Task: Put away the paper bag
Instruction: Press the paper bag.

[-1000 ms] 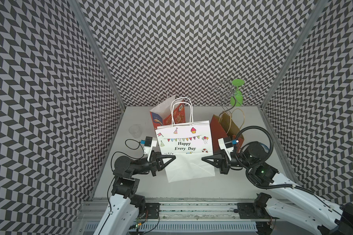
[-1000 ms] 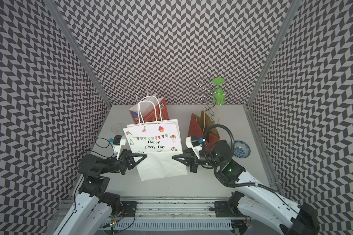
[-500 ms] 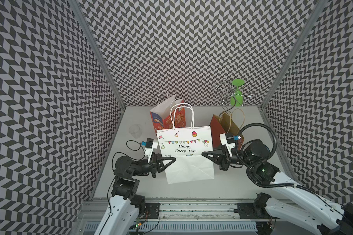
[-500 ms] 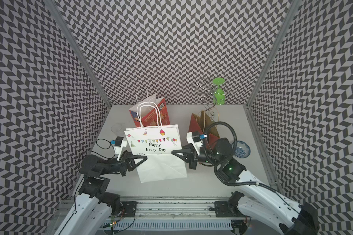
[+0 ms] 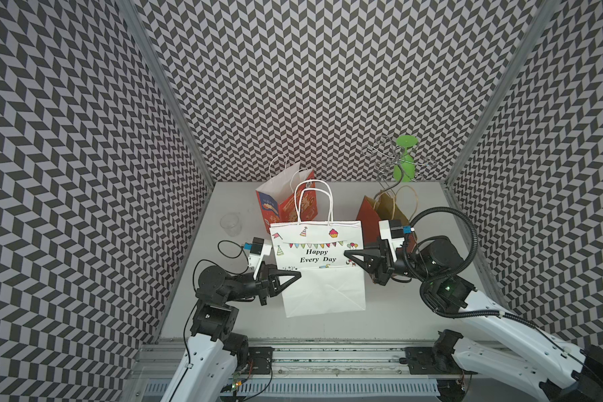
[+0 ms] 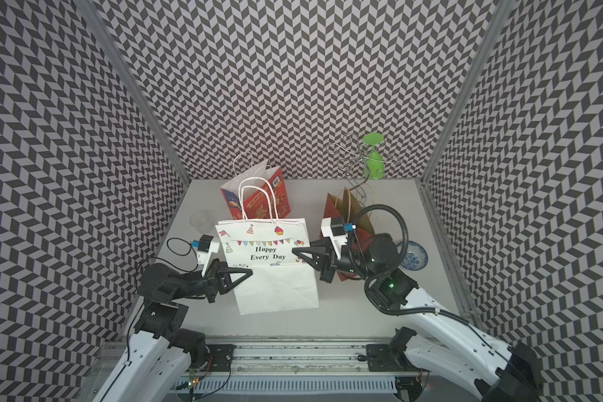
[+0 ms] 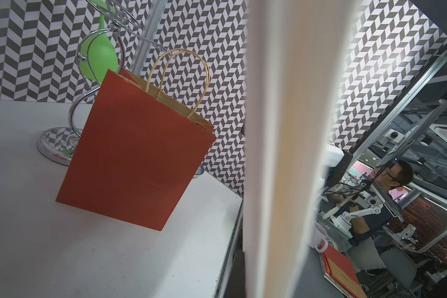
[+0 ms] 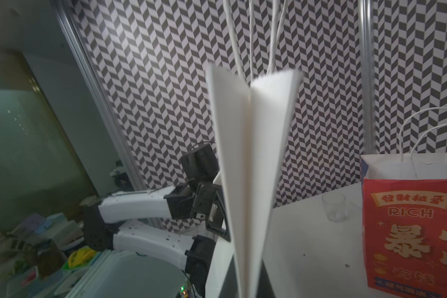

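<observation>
white bag (image 5: 319, 275): gussets folded in, can't see inside tbh
left gripper (image 5: 297, 274): clamped on its side edge
right gripper (image 5: 347, 254): clamped on the opposite edge
red bag (image 5: 275, 205): standing open just behind it

light: even, bright overhead | shadows: soft | top views: sharp | wrist views: near paper blurred

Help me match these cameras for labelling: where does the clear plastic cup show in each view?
Both top views: the clear cup stands left of the printed red bag.
Left wrist: not in it.
Right wrist: the cup stands between the white bag and the printed red bag.
Shared landmark: the white bag, face-on in both top views, edge-on in both wrist views.
</observation>
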`<state>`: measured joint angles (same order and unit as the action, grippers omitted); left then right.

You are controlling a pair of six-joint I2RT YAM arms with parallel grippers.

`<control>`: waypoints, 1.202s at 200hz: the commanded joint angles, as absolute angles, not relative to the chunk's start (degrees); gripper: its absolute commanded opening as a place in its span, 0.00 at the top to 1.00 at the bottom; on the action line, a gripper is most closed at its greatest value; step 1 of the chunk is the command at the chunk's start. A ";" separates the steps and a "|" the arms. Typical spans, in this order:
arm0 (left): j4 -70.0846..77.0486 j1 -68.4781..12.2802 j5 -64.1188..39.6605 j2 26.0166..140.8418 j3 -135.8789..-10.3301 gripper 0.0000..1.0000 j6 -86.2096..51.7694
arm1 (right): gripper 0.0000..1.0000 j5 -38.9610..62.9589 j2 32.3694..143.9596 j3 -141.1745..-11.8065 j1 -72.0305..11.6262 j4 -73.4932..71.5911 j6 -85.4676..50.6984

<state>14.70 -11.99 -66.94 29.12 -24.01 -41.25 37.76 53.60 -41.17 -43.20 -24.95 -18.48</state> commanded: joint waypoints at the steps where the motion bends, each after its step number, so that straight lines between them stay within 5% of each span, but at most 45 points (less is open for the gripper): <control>1: 13.38 -12.08 -67.59 28.57 -23.51 1.00 -39.91 | 1.00 36.68 54.18 -43.06 -42.89 -29.46 -19.04; 12: 13.12 -12.04 -67.61 28.56 -23.55 1.00 -39.77 | 1.00 36.25 54.23 -43.21 -42.81 -29.78 -19.39; 29: 12.74 -12.06 -67.68 28.70 -23.42 1.00 -39.48 | 0.76 34.76 54.10 -43.58 -42.67 -30.28 -20.01; 44: 12.67 -12.04 -67.68 28.66 -23.20 1.00 -39.47 | 0.74 34.37 54.06 -44.09 -42.54 -30.95 -20.34; 57: 12.66 -12.04 -67.85 28.65 -23.07 1.00 -39.47 | 0.79 34.37 54.24 -44.49 -42.46 -31.37 -20.58; 76: 12.22 -12.04 -67.94 28.48 -23.00 1.00 -39.24 | 1.00 34.61 54.58 -44.74 -42.45 -31.83 -20.72; 97: 11.77 -12.01 -68.02 28.39 -23.00 1.00 -39.05 | 1.00 34.50 54.76 -44.73 -42.32 -32.08 -20.99; 116: 11.69 -12.04 -68.04 28.39 -22.87 1.00 -38.94 | 0.76 33.73 54.76 -45.25 -42.36 -32.17 -20.79; 133: 11.62 -12.04 -68.05 28.48 -22.69 1.00 -38.85 | 0.73 32.89 54.93 -46.84 -42.07 -30.36 -18.58; 164: 11.43 -12.04 -68.08 28.77 -22.66 1.00 -38.51 | 0.99 34.11 55.79 -48.51 -40.79 -30.05 -18.02; 186: 11.34 -12.02 -67.85 29.10 -22.48 1.00 -38.41 | 1.00 34.21 56.07 -48.50 -40.63 -30.39 -18.27; 199: 11.25 -12.01 -67.85 29.23 -22.56 1.00 -38.27 | 0.76 33.78 56.25 -48.60 -40.61 -30.70 -18.59; 207: 11.16 -11.98 -67.85 29.41 -22.55 1.00 -38.15 | 0.72 33.61 56.25 -48.65 -40.61 -30.79 -18.65; 229: 11.07 -12.04 -67.94 29.58 -22.61 1.00 -37.88 | 0.99 33.99 56.25 -49.15 -40.54 -30.52 -18.52; 240: 10.69 -11.96 -67.97 29.75 -22.75 1.00 -37.55 | 1.00 33.93 56.25 -49.41 -40.52 -29.84 -18.38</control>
<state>11.49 -11.99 -67.37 29.52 -22.94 -38.68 34.11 56.40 -47.33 -40.71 -27.00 -18.68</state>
